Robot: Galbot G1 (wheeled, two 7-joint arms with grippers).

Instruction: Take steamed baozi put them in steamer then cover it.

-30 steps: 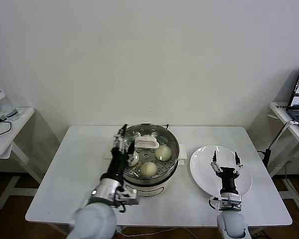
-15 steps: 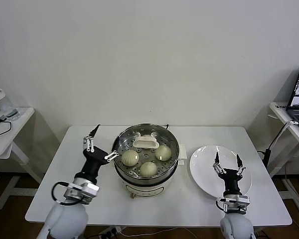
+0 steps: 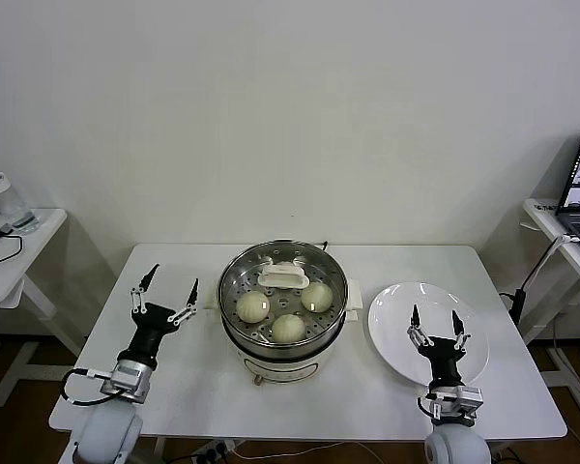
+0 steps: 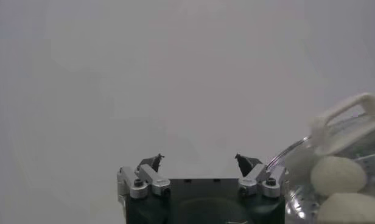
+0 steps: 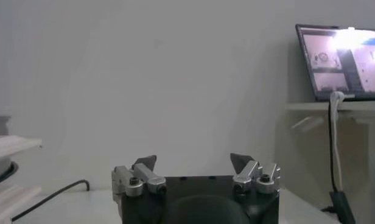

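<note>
White table (image 3: 174, 377) held the steamer (image 3: 283, 343) with three steamed baozi (image 3: 288, 328) under its lid (image 3: 284, 275); left gripper (image 3: 163, 298) and right gripper (image 3: 433, 325) hovered empty, fingers spread.

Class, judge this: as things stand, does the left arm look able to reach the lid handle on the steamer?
Probably yes. The left gripper is open over bare table beside the steamer, and nothing stands between it and the white lid handle.
</note>
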